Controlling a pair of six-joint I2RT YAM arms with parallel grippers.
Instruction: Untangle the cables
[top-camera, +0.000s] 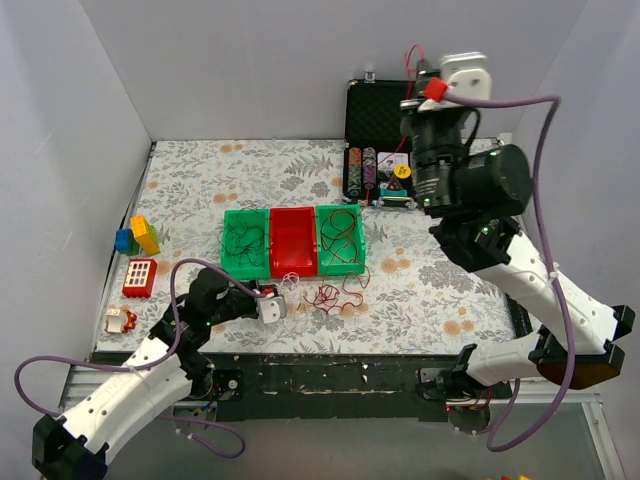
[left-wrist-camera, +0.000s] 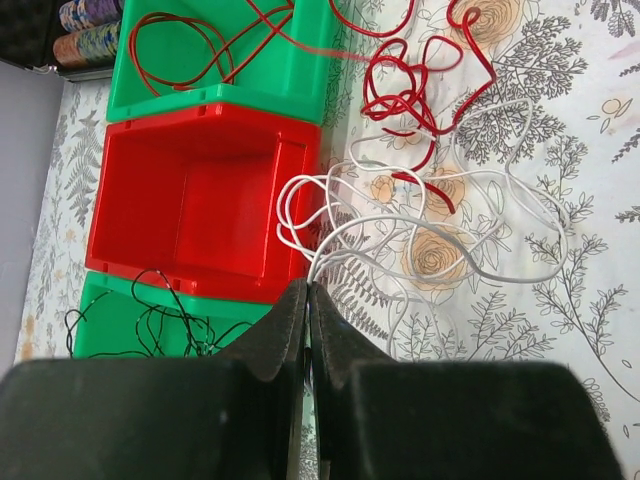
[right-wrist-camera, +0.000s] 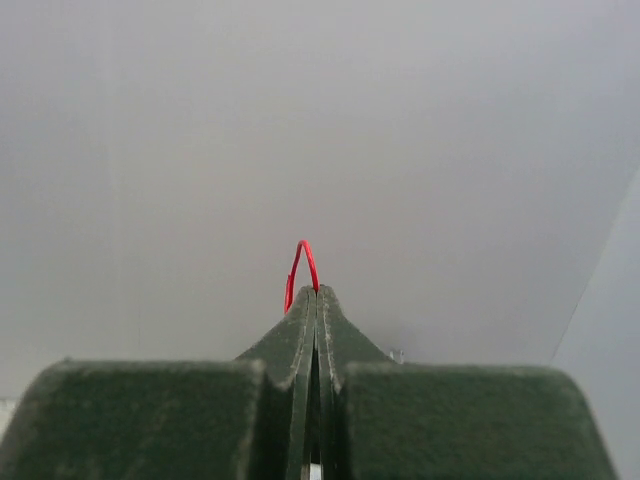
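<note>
Floral-cloth table. Right arm rears up from its base, elbow folded, wrist high over the far right corner and pointing at the back wall. Left arm lies low, stretched forward along the near edge.

Three bins in a row: left green bin with dark cables, red bin, right green bin with looped wire.

White cables and red cables overlap on the cloth beside the red bin.

Left gripper: fingers together, at the edge of the white coils; whether a strand is pinched, cannot tell.

Right gripper: clamped on a red strand, held in the air.
</note>
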